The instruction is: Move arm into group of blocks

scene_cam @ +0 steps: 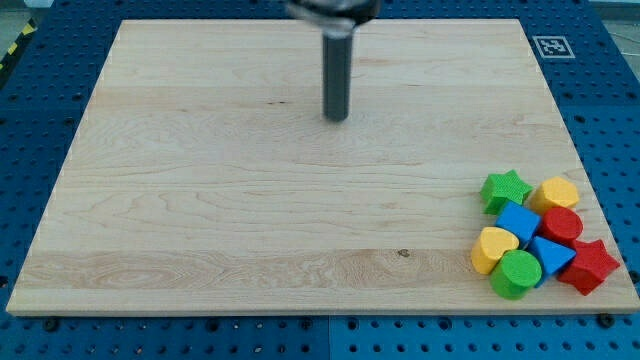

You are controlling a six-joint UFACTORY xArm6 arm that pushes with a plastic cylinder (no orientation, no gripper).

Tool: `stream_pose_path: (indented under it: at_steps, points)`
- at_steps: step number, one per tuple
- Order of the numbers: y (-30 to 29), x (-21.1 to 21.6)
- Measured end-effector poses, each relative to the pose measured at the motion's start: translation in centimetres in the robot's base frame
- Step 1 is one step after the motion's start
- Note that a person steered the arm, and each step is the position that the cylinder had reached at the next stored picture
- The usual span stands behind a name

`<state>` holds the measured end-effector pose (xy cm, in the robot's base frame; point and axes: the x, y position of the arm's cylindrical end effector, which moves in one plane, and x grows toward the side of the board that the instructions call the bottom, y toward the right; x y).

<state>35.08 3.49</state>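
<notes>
My tip (336, 117) rests on the wooden board (250, 200) near the view's top centre, far from the blocks. The blocks sit bunched in the view's bottom right corner: a green star (505, 190), a yellow block (556, 193) at its right, a blue cube (517, 221), a red cylinder (562, 226), a yellow heart (493, 247), a blue triangle (551, 255), a green cylinder (517, 273) and a red star (590, 265). The group lies down and to the right of my tip.
The board lies on a blue perforated table (40, 120). A black and white marker tag (551, 46) is at the view's top right. The red star sits at the board's right edge.
</notes>
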Motion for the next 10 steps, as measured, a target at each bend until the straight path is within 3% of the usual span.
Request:
stream_pose_path:
  at_steps: [1,3,6,7,9,10]
  points:
    - [9.8,-6.1]
    - [30.8,-5.8]
    - [31.0,-2.7]
    - [30.3,1.6]
    - [31.1,2.1]
    - [31.0,6.2]
